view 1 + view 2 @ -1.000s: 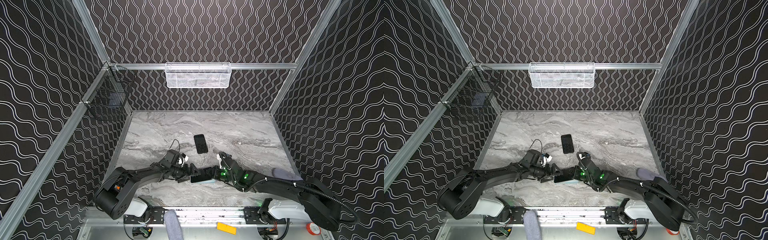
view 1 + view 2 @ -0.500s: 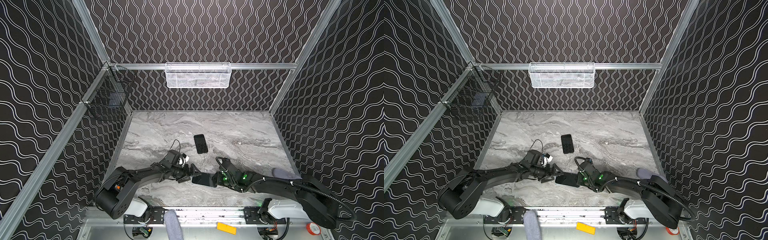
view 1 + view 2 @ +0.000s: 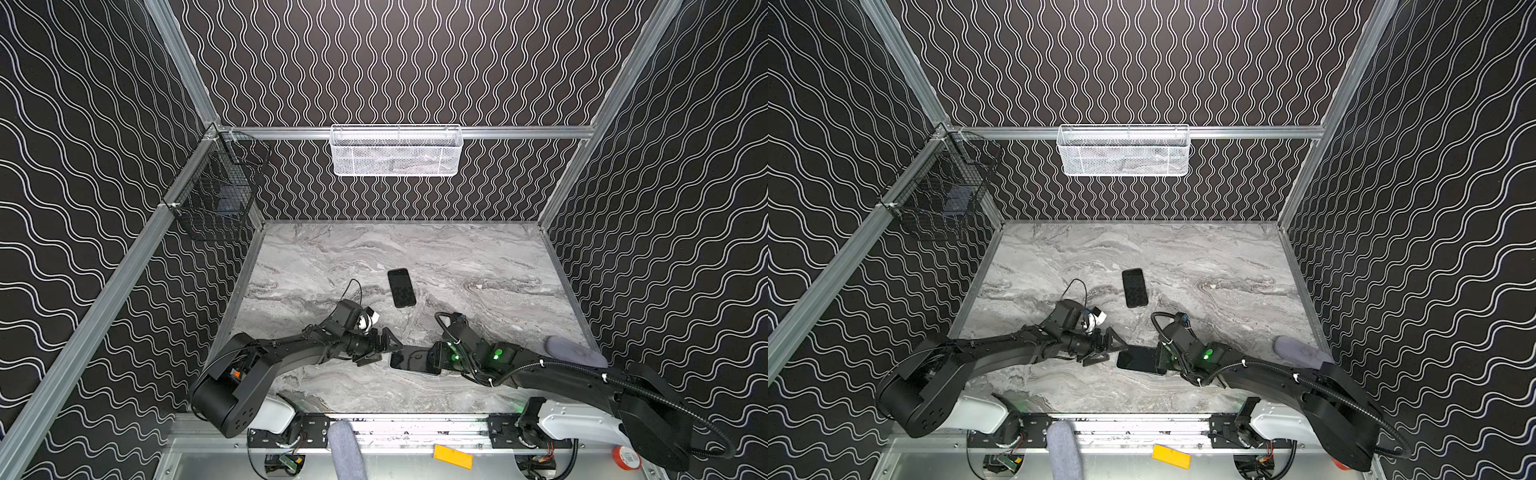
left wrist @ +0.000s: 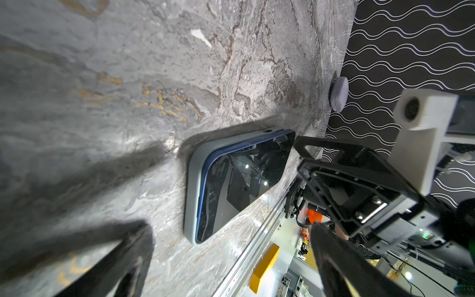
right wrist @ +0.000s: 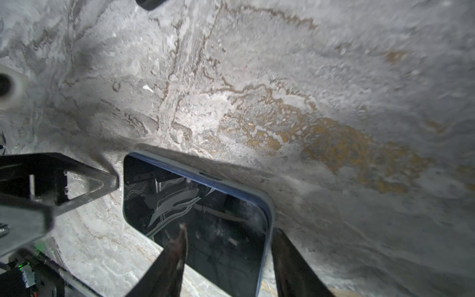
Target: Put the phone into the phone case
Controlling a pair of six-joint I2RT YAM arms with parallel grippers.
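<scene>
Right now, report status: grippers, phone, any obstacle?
Left gripper open, beside phone. Right gripper open over its other end. Phone lies in grey case, flat on table. Spare black phone behind, clear of both.

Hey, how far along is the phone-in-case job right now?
Mostly done: the phone lies screen-up inside the pale case on the table. Nothing is gripped: the left gripper is open beside it, the right gripper is open over one end. Left: that end's blue edge seems proud, so a final press may be needed.
</scene>
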